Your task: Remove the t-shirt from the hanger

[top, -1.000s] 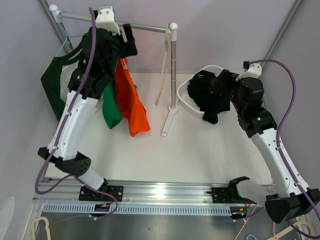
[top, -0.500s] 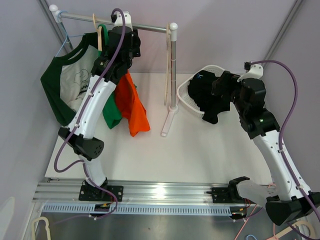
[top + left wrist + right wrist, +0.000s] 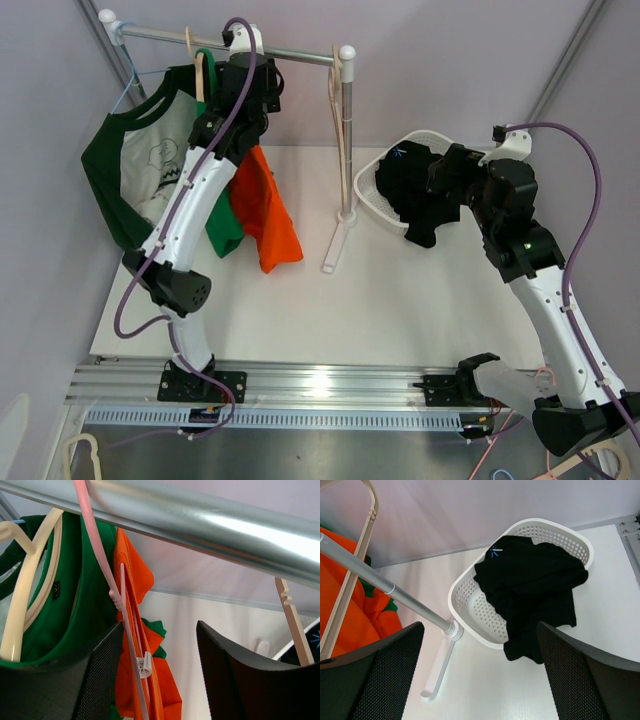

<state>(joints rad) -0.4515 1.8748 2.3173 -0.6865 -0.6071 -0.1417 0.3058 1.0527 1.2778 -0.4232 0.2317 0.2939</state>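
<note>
Up at the far silver metal rail (image 3: 200,525), the left hand (image 3: 160,627), spread partway, straddles the thin pink hanger (image 3: 103,565) holding the orange t-shirt (image 3: 137,575); clamping and unhooking seems next.

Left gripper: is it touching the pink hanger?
Cannot tell. Left wrist view: pink hanger runs through the open left gripper, close beside one finger; neither gap nor contact shows plainly.

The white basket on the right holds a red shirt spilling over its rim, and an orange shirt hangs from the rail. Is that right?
Not quite. The shirt in the white basket is black, not red, as the right wrist view shows. It does spill over the rim, and the orange shirt hangs from the rail.
</note>
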